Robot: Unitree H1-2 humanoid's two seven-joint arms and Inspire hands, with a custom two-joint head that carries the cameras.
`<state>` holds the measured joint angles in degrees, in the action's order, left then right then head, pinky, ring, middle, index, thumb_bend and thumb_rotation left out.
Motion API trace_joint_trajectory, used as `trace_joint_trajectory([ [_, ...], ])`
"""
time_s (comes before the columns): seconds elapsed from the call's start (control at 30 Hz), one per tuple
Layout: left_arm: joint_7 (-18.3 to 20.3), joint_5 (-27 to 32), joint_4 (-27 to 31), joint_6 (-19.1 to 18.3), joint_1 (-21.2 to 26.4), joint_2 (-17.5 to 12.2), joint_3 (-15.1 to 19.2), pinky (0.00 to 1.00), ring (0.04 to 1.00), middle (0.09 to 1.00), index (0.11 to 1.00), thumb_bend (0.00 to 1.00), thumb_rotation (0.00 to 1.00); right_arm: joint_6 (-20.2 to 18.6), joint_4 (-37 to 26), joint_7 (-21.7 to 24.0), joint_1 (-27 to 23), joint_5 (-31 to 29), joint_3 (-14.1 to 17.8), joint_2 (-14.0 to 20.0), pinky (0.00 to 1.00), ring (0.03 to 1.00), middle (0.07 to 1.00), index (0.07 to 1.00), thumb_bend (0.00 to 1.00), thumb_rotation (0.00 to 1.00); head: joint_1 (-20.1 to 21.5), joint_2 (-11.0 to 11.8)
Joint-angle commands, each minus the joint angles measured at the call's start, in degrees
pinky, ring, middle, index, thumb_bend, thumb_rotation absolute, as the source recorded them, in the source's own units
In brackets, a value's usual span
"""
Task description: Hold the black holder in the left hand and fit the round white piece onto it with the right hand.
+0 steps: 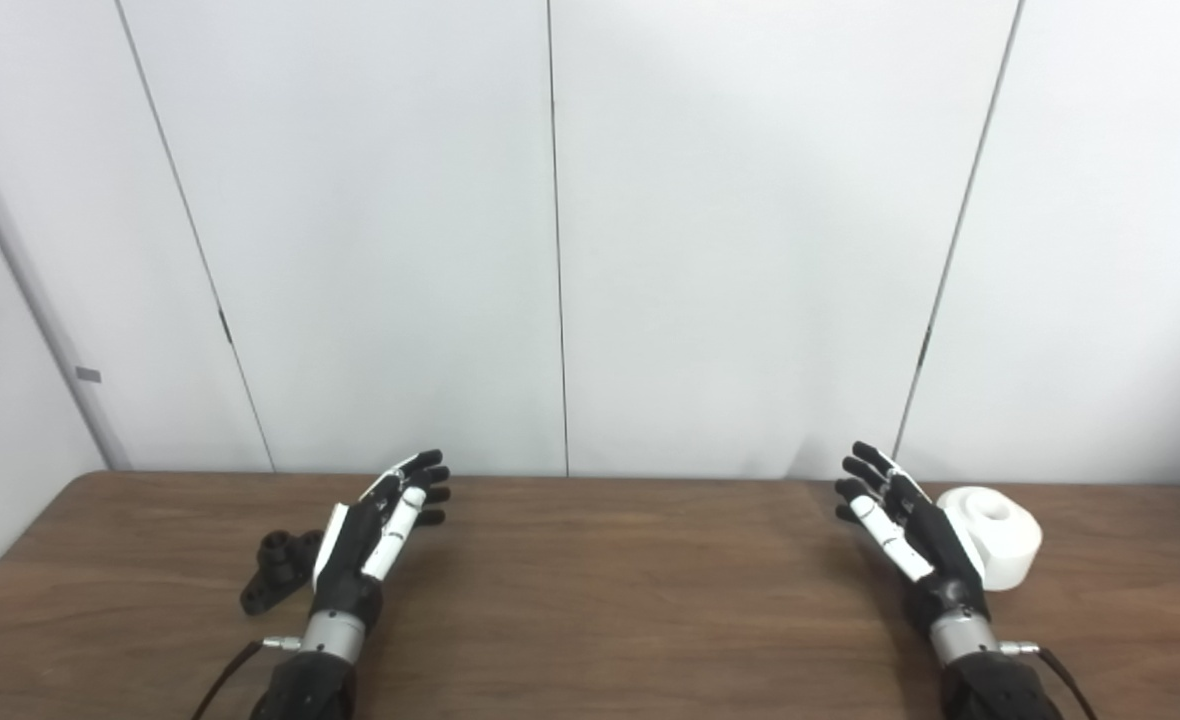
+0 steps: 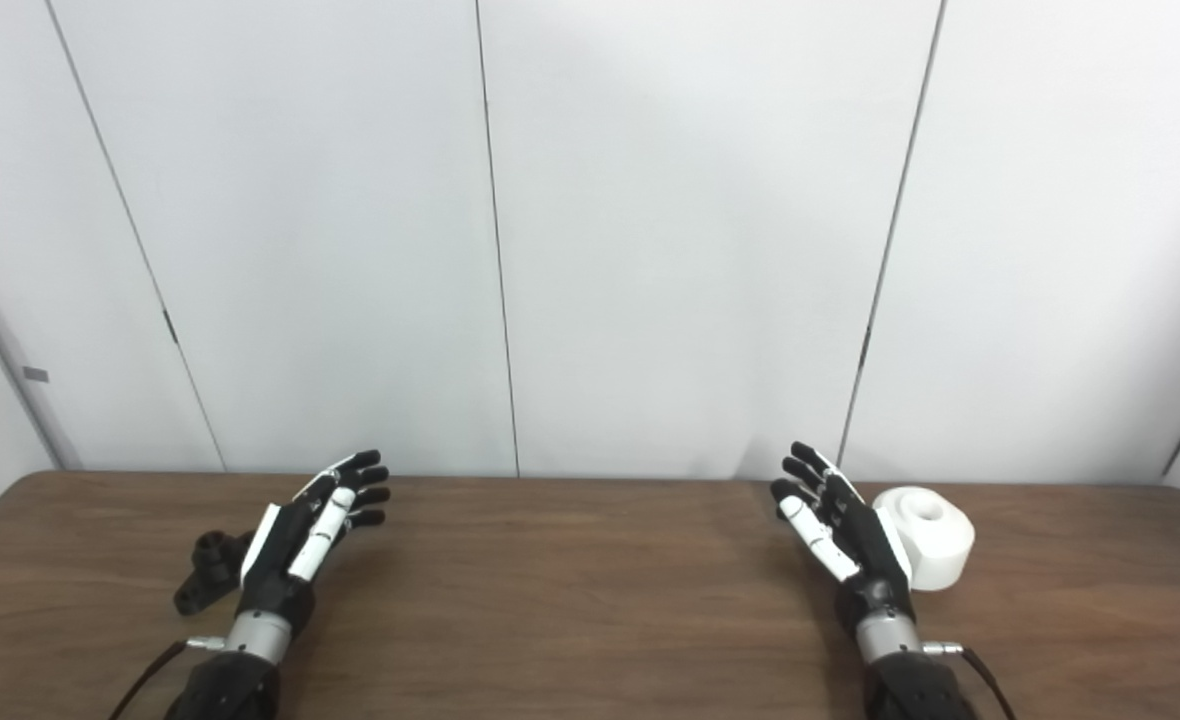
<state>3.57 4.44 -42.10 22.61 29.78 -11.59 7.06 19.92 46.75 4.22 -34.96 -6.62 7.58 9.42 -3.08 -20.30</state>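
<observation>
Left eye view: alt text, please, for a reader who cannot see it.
Two open robot hands, left robot hand and right robot hand, hover over a wooden table, holding nothing. A black holder lies beside the left, a round white piece beside the right.

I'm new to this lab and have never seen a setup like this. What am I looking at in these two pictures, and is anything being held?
Both pictures come from two cameras side by side on a humanoid robot's head, so they show one scene from slightly different spots. The two arms enter from the bottom edge. The left robot hand and the right robot hand are both open with fingers spread, holding nothing. On the brown wooden table lie two parts: a black holder just outside the left robot hand, and a round white piece just beyond the right robot hand. Whether either hand touches its part is unclear. Behind the table are plain white wall panels.
</observation>
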Motion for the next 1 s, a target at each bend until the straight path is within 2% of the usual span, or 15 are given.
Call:
trace_joint_trajectory([
  [0.0, -0.5, -0.5, -1.5, 0.9, -3.3, 1.8, -0.8, 0.73, 0.774, 0.804, 0.816, 0.52, 0.71, 1.7, 2.0, 0.3, 2.4, -0.8, 0.2, -0.9, 0.76, 0.821, 0.862, 0.873, 0.41, 0.51, -0.1, 0.0],
  [0.6, -1.1, -1.1, 0.0, 1.1, -3.8, 2.1, -1.6, 0.71, 0.76, 0.799, 0.812, 0.55, 0.71, 2.6, 3.0, 0.9, 2.2, -0.9, -0.1, -0.5, 0.76, 0.822, 0.863, 0.878, 0.4, 0.51, -0.9, 0.3],
  [0.77, -1.0, -1.1, 0.0, 1.4, -3.8, 2.0, -1.6, 0.71, 0.765, 0.8, 0.813, 0.53, 0.7, 2.2, 2.8, 1.0, 2.2, -1.2, 0.0, -0.7, 0.76, 0.827, 0.865, 0.879, 0.41, 0.51, -1.0, 0.5],
  [0.97, -2.3, -4.7, 4.0, 1.1, -4.5, 1.3, -3.1, 0.67, 0.74, 0.783, 0.808, 0.61, 0.68, 2.6, 3.2, 0.8, 2.1, -0.8, -0.2, -0.6, 0.77, 0.828, 0.865, 0.882, 0.4, 0.51, -1.5, 0.6],
])
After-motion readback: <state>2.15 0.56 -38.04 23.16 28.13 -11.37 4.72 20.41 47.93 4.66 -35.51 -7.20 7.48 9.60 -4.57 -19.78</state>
